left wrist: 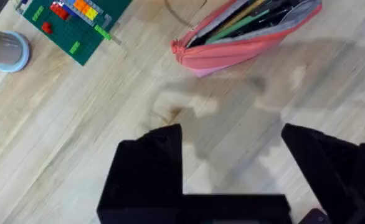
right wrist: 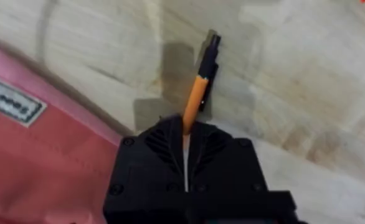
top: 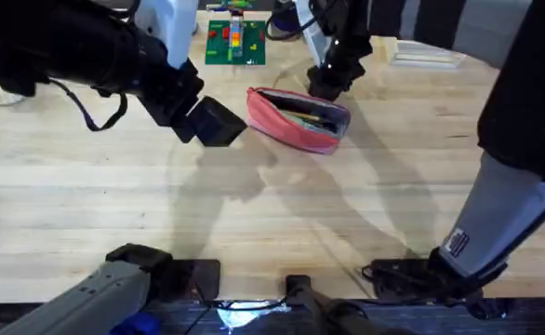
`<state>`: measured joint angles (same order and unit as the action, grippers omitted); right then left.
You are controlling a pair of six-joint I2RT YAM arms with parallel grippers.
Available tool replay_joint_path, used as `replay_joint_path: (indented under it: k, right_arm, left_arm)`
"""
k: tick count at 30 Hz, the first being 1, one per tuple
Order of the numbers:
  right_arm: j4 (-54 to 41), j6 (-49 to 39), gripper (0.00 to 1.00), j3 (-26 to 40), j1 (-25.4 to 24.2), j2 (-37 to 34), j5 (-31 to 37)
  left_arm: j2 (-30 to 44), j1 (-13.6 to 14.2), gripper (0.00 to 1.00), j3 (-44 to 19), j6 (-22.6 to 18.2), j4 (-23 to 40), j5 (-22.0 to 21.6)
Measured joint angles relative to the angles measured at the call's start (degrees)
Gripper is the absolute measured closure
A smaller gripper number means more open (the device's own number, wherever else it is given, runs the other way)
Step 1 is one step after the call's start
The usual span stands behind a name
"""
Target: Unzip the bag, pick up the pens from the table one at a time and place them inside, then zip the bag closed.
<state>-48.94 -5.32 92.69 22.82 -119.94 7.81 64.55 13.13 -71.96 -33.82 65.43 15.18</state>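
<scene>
- Right tool (right wrist: 185,140): jaws together on the orange pen (right wrist: 196,99), gripped partway along its barrel; the black tip points away from the fingers, toward the worktop (top: 254,214). A grip that leaves the far end free would let the pen be slid lengthwise into an opening.
- Right tool, overhead view (top: 333,79): positioned at the far side of the bag (top: 298,119), just beside its open top, which suits a short carry to the mouth.
- Left tool (left wrist: 232,146): fingers apart and clamped on nothing, hovering over bare worktop near the bag's left end; judged to be standing by to steady the bag or work the zipper.
- Bag: lies toward the far edge of the worktop, near the middle, unzipped, mouth gaping; a green pen (left wrist: 248,23) and other slim items already lie inside.
- Green board (top: 234,42) with coloured blocks: at the far edge, apart from the task.
- Unclear: the zipper pull cannot be made out, and the bag's contents are partly hidden by its fabric lip.
</scene>
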Motion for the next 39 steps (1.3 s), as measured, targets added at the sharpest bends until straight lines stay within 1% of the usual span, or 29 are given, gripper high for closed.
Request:
replay_joint_path:
  k: [5,13,22,26,29,32,35,39]
  right_arm:
    - [-2.86,-0.4,0.968,-1.54,0.06,3.16,1.38]
    - [-5.29,-3.06,0.968,-1.58,0.1,11.44,2.08]
    - [-12.51,-7.93,0.968,-1.58,0.4,16.95,2.09]
    - [-13.65,-11.98,0.968,-1.58,1.72,19.98,1.9]
    - [-13.8,-16.78,0.968,-1.58,3.85,22.39,0.12]
    - [-14.37,-22.26,0.968,-1.58,5.87,24.44,-3.47]
    - [-17.44,-28.05,0.968,-1.58,7.45,25.8,-8.13]
    - [-22.15,-33.79,0.967,-1.64,7.93,25.94,-10.98]
  left_arm:
    - [0.0,0.0,0.006,0.0,0.0,-0.02,0.0]
    - [0.0,0.0,0.007,0.0,0.0,0.0,0.0]
    - [0.0,0.0,0.006,0.0,0.0,0.0,0.0]
    - [0.0,0.0,0.006,0.0,0.0,0.0,0.0]
    - [0.0,0.0,0.007,0.0,0.0,0.0,0.0]
    - [0.0,0.0,0.006,0.0,0.0,0.0,0.0]
    - [0.0,0.0,0.007,0.0,0.0,0.0,-0.02]
    - [0.0,0.0,0.007,0.0,0.0,0.0,0.0]
